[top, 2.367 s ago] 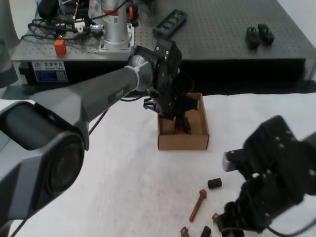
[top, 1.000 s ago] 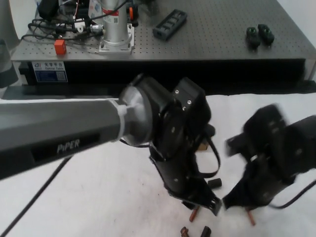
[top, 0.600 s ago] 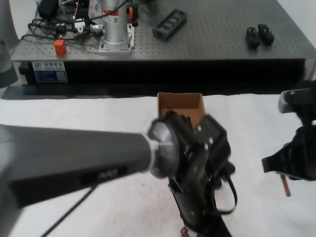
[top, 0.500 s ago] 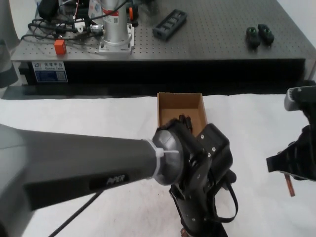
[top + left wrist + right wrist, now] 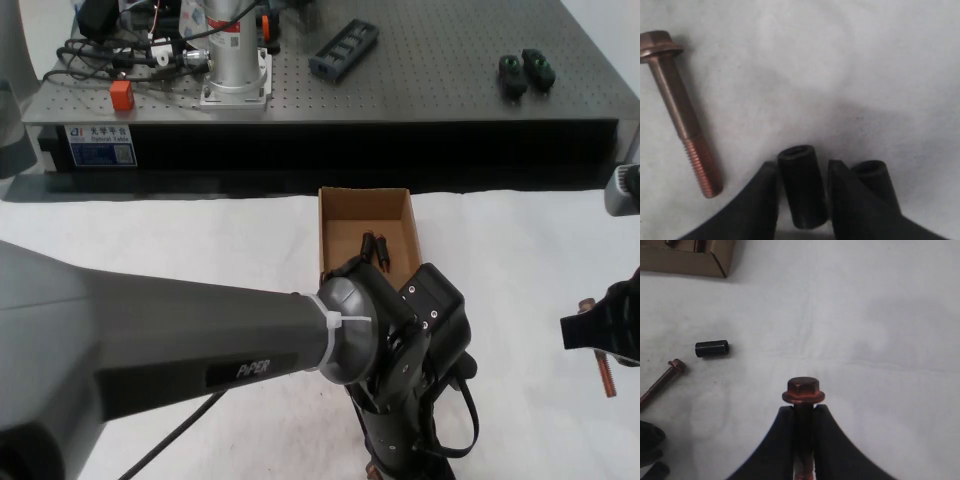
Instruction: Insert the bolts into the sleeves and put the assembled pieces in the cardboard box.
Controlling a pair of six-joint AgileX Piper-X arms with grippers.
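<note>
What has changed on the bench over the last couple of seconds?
The left gripper left the cardboard box and came down at the near side, around a black sleeve on the cloth. The right gripper lifted a copper bolt off the cloth and carried it away to the right. The box stayed where it was.

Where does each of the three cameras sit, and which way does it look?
High view: behind the arms, looking forward and down over the cloth to the cardboard box; the left arm shows large in front, the right gripper at the edge.
Left wrist view: on that wrist, looking down at the cloth; the left gripper is open around a sleeve, beside a loose bolt.
Right wrist view: on that wrist, looking along its fingers, which clamp the held bolt.
Shared: high and right wrist views show the cardboard box and held bolt.
</note>
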